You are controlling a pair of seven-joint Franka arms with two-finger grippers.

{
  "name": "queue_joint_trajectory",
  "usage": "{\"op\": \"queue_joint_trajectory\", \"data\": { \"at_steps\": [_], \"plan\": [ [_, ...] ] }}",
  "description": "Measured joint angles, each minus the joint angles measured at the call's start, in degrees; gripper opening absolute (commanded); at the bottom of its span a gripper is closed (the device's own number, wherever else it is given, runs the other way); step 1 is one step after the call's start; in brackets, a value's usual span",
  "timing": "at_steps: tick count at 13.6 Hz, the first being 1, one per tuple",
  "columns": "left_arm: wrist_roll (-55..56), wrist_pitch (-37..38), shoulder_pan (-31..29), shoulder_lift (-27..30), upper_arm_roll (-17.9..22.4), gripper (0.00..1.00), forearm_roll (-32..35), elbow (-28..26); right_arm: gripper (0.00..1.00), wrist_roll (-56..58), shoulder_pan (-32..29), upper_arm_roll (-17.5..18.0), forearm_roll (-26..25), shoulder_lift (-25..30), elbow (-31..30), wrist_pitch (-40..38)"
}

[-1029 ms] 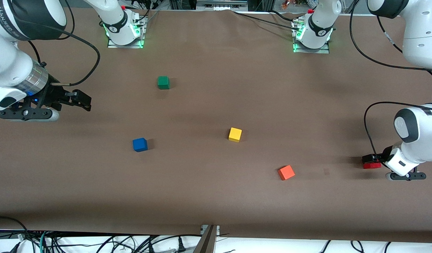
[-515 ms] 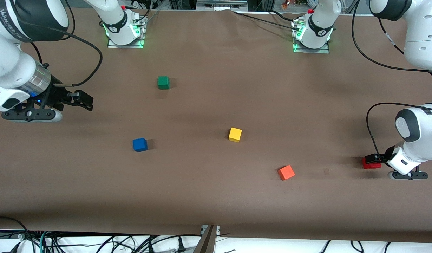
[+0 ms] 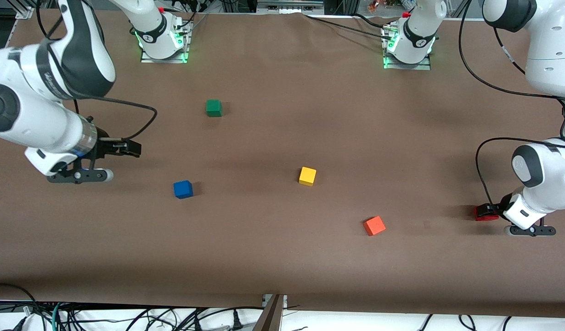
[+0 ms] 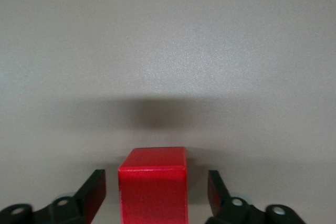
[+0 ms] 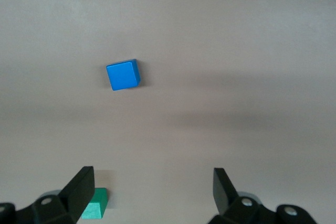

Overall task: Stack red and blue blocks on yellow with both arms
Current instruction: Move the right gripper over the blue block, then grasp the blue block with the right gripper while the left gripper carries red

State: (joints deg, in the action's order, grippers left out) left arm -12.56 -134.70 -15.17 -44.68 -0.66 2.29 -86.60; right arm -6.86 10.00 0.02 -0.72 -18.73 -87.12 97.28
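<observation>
The red block [image 3: 486,216] sits on the table at the left arm's end. My left gripper [image 3: 487,210] is low around it; the left wrist view shows the red block [image 4: 152,192] between the open fingers [image 4: 94,192] of the left gripper [image 4: 156,184], a gap on each side. The blue block [image 3: 183,189] and yellow block [image 3: 307,176] sit apart mid-table. My right gripper [image 3: 128,149] is open and empty, over bare table toward the right arm's end. The right wrist view shows the right gripper [image 5: 152,179] apart from the blue block [image 5: 123,75].
An orange-red cube [image 3: 374,225] lies nearer the front camera than the yellow block, between it and the red block. A green cube [image 3: 213,107] lies toward the arm bases; it also shows in the right wrist view [image 5: 94,205], by one finger.
The right arm has swung and its gripper has moved toward the blue block. The left gripper has stayed around the red block, shifting only slightly.
</observation>
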Motion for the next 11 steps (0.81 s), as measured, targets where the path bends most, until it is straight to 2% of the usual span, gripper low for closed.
{"op": "queue_joint_trajectory", "data": {
  "at_steps": [3, 4, 7, 9, 11],
  "plan": [
    [-0.8, -0.3, -0.4, -0.2, 0.0, 0.18, 0.0, 0.0, 1.0, 0.5, 1.6, 0.1, 0.8, -4.3, -0.1, 5.5],
    [-1.1, -0.3, -0.7, -0.2, 0.0, 0.13, 0.0, 0.0, 1.0, 0.4, 2.3, 0.1, 2.0, -6.1, -0.1, 7.8],
    [-1.4, -0.4, -1.0, -0.1, -0.6, 0.03, 0.0, 0.2, 1.0, 0.5, 3.2, 0.1, 5.7, -11.5, -0.1, 14.1],
    [-1.3, 0.4, -1.0, 0.6, -3.3, 0.0, 0.0, 1.1, 1.0, 1.2, 3.2, 0.1, 5.9, -14.6, -0.7, 18.0],
    [0.1, 5.0, 0.2, 2.7, -6.9, 0.0, 0.0, 2.9, 1.0, 4.3, 3.3, 0.1, 5.9, -16.2, -3.4, 23.2]
  ]
}}
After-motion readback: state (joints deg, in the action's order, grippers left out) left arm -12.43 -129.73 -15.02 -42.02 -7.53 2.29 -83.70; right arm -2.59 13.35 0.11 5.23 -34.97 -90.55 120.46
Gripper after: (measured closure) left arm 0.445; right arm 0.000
